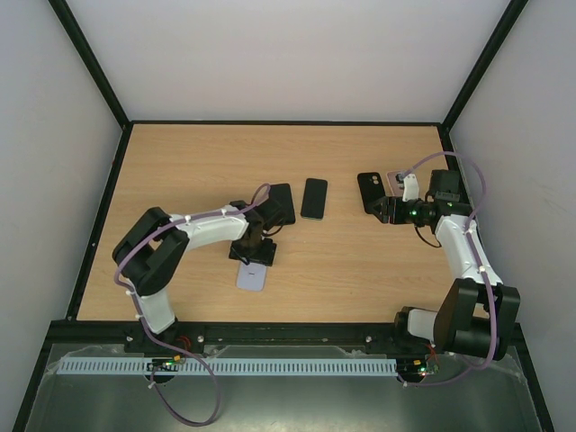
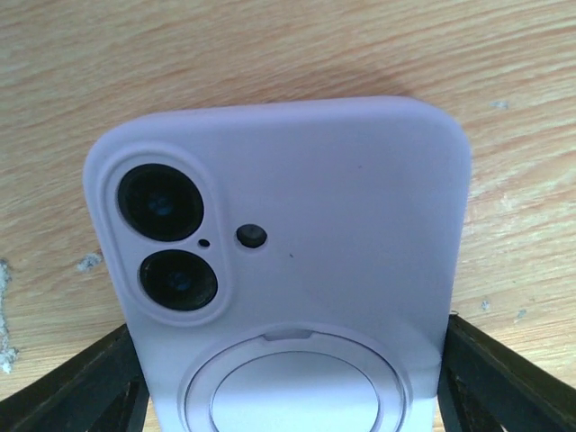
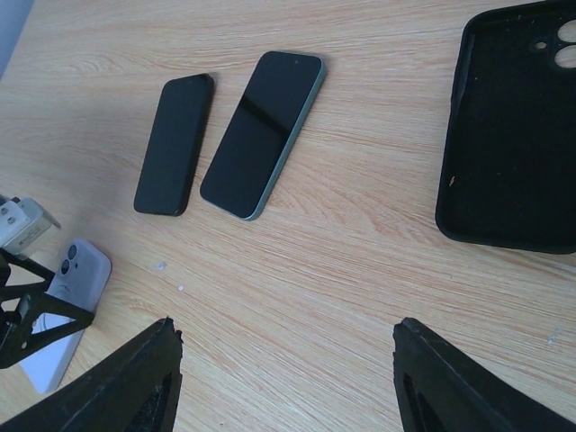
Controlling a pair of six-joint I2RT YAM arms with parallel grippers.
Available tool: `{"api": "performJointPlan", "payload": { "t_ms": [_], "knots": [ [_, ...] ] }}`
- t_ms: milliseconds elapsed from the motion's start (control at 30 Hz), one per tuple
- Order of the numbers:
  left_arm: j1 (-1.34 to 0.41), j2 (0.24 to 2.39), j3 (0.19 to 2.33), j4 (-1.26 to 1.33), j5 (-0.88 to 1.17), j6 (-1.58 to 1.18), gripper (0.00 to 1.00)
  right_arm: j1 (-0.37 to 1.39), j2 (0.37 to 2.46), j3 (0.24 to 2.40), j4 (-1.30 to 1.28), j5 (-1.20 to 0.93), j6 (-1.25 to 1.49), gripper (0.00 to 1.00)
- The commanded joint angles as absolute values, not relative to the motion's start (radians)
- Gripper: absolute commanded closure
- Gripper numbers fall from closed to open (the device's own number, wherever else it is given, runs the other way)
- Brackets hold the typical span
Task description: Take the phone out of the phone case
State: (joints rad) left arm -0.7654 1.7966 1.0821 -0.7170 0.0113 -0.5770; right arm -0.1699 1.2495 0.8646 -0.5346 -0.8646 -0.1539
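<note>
Lilac case (image 2: 306,198) lies back up on the wooden table (image 1: 180,162), near its front edge and left of middle. The phone (image 2: 160,202) sits inside it: two dark lenses fill the cut-out at one corner, and a round ring is set into the back lower down. The left claw (image 2: 290,360) hangs straight over the case, its black fingers (image 2: 81,387) standing one at each long edge. They are right against the sides, but I cannot tell whether they press on the case or only flank it. Farther back, near the middle of the table, a black phone (image 1: 281,204) and a green phone (image 3: 263,133) lie flat side by side, close together but apart, screens up and dark. The black phone is just beside the left arm's wrist. To the right of them a black case (image 3: 517,135) lies hollow side up with its lens holes at the far corner. The right claw (image 3: 283,326) hovers by that case, spread wide, with only bare wood between its fingers.
</note>
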Motion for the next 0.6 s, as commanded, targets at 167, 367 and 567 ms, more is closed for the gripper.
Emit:
{"api": "performJointPlan", "payload": {
  "t_ms": [167, 367, 567],
  "knots": [
    [-0.786, 1.73, 1.116, -0.708, 0.067, -0.583, 0.42, -0.175, 1.219, 0.869, -0.539, -0.892, -0.164, 0.36],
    [-0.846, 1.627, 1.312, -0.571, 0.103, -0.616, 0.45, -0.175, 1.232, 0.954, -0.624, -0.976, -0.213, 0.36],
    [-0.854, 1.558, 1.327, -0.204, 0.175, -0.603, 0.48, -0.175, 1.217, 1.084, -0.863, -1.195, -0.472, 0.02]
  ]
}}
